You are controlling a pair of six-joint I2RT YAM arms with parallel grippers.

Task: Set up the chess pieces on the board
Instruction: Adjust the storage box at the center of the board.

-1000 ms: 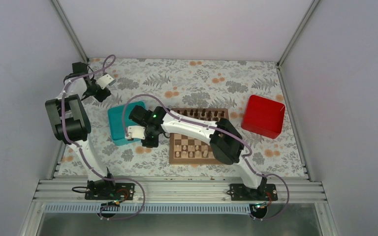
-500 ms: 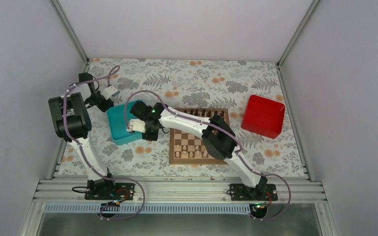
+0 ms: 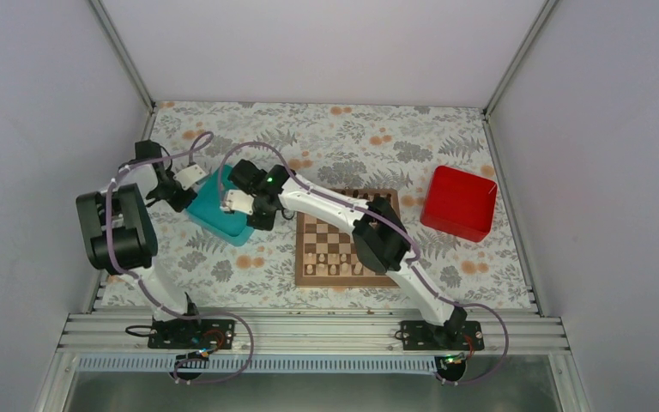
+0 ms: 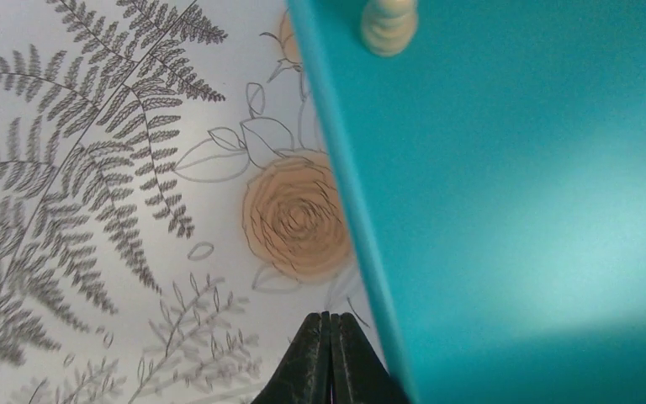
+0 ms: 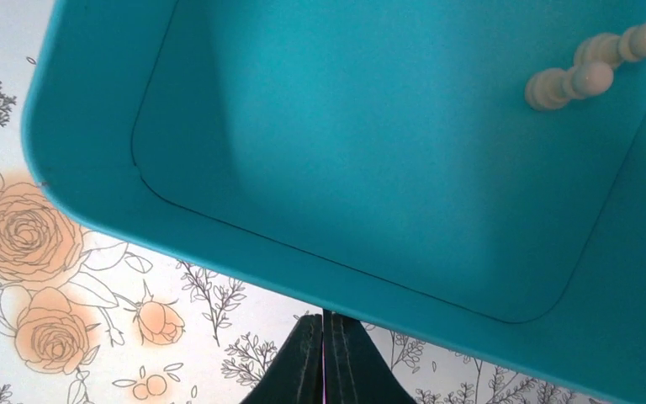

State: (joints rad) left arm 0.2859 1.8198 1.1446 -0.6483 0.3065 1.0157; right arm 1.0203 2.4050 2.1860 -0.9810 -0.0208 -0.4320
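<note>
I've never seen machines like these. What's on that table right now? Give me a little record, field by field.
left gripper: shut, empty, beside the teal tray's outer edge
right gripper: shut, empty, at the tray's outer wall
teal tray: left of the chessboard, two pale chess pieces standing in it
chessboard: pale pieces on its near rows
red box: right of the chessboard
surface: floral tablecloth

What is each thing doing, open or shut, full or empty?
left gripper: shut, holding nothing
right gripper: shut, holding nothing
teal tray: nearly empty
chess pieces: two standing in the tray
board: partly set, pale pieces standing near side
red box: cannot tell, open or closed
</note>
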